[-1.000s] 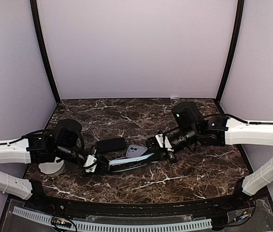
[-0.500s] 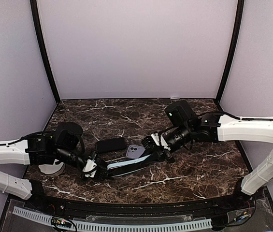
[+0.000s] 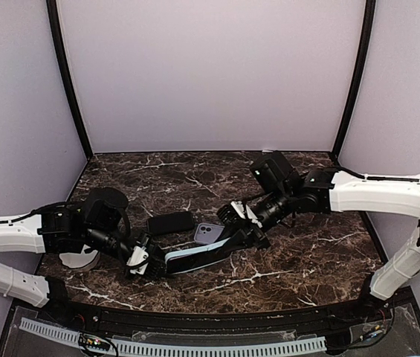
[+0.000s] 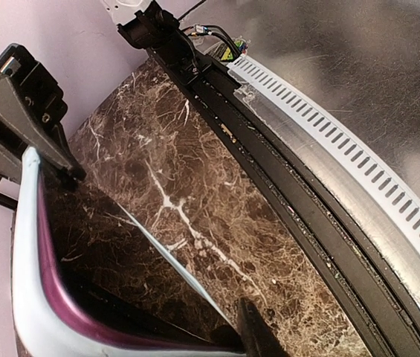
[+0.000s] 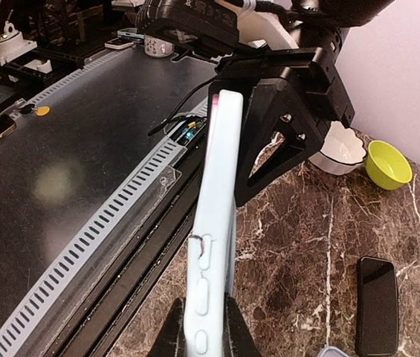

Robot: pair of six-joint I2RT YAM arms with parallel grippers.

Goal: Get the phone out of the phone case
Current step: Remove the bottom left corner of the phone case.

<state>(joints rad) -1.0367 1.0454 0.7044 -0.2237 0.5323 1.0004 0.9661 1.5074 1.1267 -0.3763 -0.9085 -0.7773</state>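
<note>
I note the pale-blue, purple-lined phone case [image 3: 198,253] on edge, left fingers [image 3: 145,260] and right fingers [image 3: 244,236] clamped on its ends.

The phone case [image 3: 198,255], pale blue with a purple inner rim, is held on its long edge in the air above the desk [image 3: 306,260], running from 8 o'clock up to 2 o'clock. On its 12 o'clock side a lavender phone [image 3: 208,233] shows one corner with a camera lens, lying on the desk, out of the case.
</note>
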